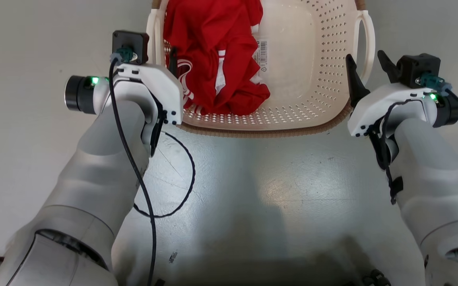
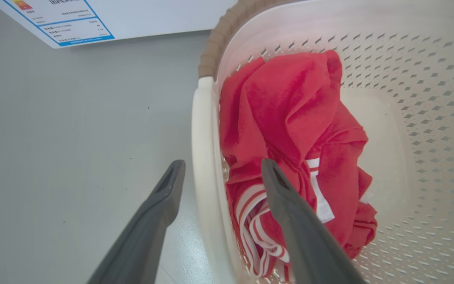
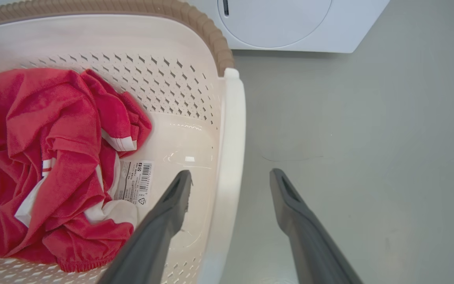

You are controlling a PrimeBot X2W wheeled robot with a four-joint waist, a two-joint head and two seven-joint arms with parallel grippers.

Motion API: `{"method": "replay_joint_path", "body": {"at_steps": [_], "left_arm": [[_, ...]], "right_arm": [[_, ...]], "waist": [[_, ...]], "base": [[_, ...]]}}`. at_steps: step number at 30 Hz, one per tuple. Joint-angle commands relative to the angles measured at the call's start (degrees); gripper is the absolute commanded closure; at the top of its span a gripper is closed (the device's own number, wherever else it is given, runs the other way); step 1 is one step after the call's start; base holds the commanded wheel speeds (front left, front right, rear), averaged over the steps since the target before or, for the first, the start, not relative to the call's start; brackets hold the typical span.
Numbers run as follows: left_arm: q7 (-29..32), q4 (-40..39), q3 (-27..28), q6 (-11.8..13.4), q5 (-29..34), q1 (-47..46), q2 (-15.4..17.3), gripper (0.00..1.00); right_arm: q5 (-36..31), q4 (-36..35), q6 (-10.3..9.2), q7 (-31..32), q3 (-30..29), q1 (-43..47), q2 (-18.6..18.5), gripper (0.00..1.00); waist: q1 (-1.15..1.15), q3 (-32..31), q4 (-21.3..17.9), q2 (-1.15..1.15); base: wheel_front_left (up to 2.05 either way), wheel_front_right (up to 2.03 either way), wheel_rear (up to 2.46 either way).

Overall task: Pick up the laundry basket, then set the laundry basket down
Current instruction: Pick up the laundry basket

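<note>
The laundry basket [image 1: 261, 128], cream with perforated walls and a brown rim, sits on the grey floor ahead of me. My left gripper [image 1: 160, 56] is open at its left side. In the left wrist view the left gripper [image 2: 223, 166] straddles the white left handle [image 2: 202, 157], one finger outside and one inside over a red garment [image 2: 290, 110]. My right gripper [image 1: 369, 70] is open too. In the right wrist view the right gripper [image 3: 230, 174] straddles the right handle [image 3: 233, 130], with clear gaps on both sides.
The red garment with white stripes [image 1: 217, 51] fills the basket's left half, and a barcode label [image 3: 134, 187] lies on the basket floor. A white washing machine [image 3: 282, 23] stands just beyond the basket. A black cable [image 1: 189, 171] loops from my left arm.
</note>
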Motion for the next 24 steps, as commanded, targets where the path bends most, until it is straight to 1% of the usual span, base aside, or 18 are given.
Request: {"method": "replay_joint_path", "body": {"at_steps": [1, 6, 11, 19, 24], "left_arm": [[0.16, -0.42, 0.17, 0.58, -0.53, -0.84, 1.29, 0.0], [2.26, 0.2, -1.47, 1.18, -0.7, -2.43, 1.29, 0.0], [4.89, 1.55, -2.8, 1.79, -0.37, -3.91, 1.29, 0.0], [7.71, 2.76, -3.75, 2.44, -0.52, -4.97, 1.29, 0.0], [8.69, 3.07, -3.72, 2.65, -1.28, -5.14, 1.29, 0.0]], "right_arm": [[0.62, 0.57, 0.33, -0.77, 0.88, 0.13, 0.75, 0.0], [2.07, 4.14, 0.33, -0.63, 1.67, -2.91, 0.75, 0.0], [2.44, 6.28, 0.33, 0.58, 2.65, -5.26, 0.75, 0.0], [2.1, 7.96, 0.33, 4.1, 2.49, -7.12, 0.75, 0.0], [1.79, 8.32, 0.33, 5.08, 2.39, -7.35, 0.75, 0.0]], "waist": [[0.0, 0.33, -0.03, 0.0], [0.0, 0.91, -0.26, 0.0], [0.0, 1.48, -0.86, 0.0], [0.0, 1.84, -1.23, 0.0], [0.0, 1.86, -1.1, 0.0]], "base": [[0.0, 0.0, 0.0], [0.0, 0.0, 0.0], [0.0, 0.0, 0.0], [0.0, 0.0, 0.0], [0.0, 0.0, 0.0]]}}
